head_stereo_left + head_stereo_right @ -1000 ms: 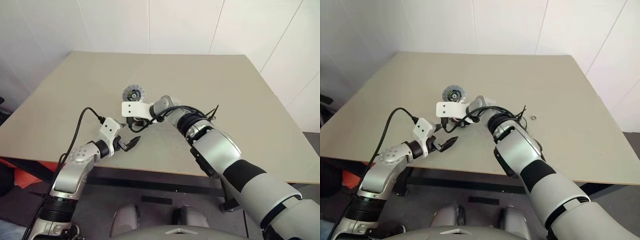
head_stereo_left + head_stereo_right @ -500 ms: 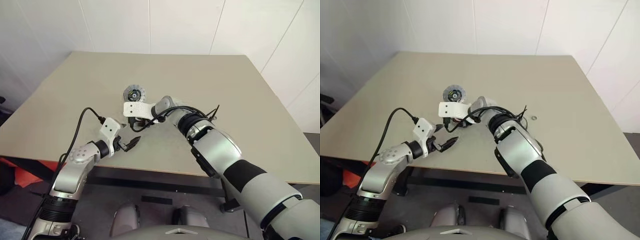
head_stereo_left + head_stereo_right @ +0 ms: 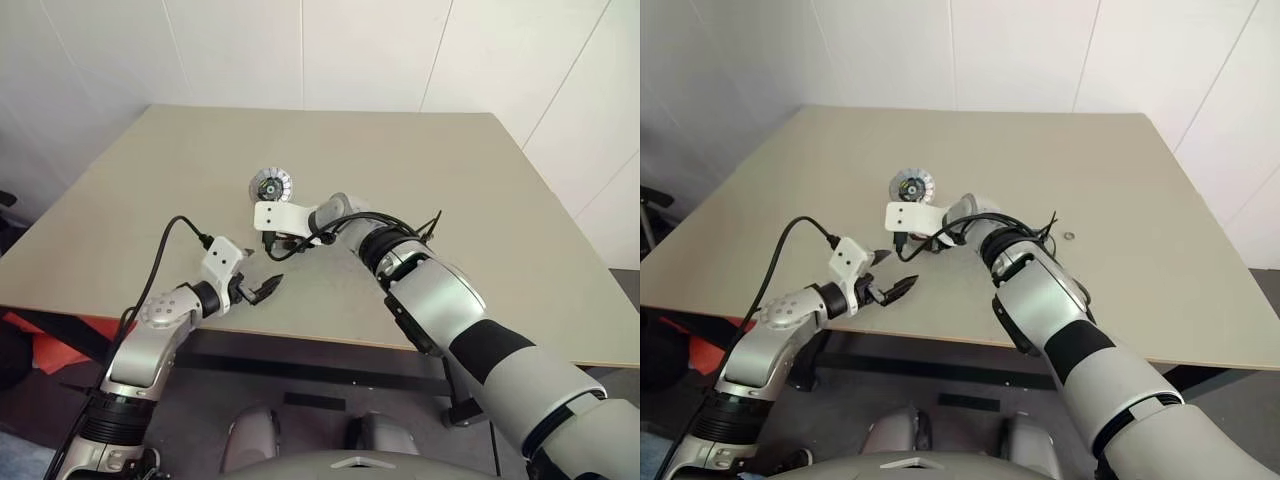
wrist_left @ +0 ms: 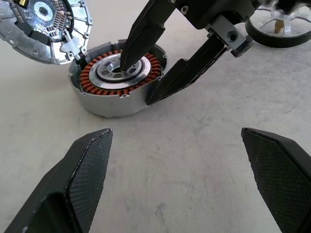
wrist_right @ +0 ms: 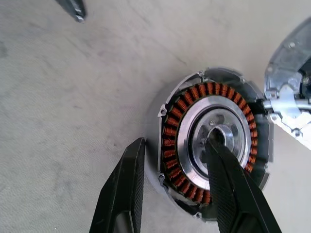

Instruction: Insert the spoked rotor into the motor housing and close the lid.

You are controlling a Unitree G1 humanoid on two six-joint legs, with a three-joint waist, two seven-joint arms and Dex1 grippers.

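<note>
Housing [image 4: 114, 87] straddled by right gripper [image 5: 177, 179] — one finger in hub, one outside wall (half-open, not visibly clamped). Left gripper [image 4: 177, 187] wide, empty. Squeeze gently, hold level before fetching rotor [image 4: 282, 26].

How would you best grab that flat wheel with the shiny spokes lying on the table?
The dark-rimmed, silver-spoked rotor lies flat on the table, so probably come from above and pinch across its rim, one finger dropping between spokes; the hub pin sticks up, so avoid the centre.

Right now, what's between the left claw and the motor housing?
Only bare table, as the left wrist view shows. The open left claw faces the housing, where the right claw straddles the wall.
</note>
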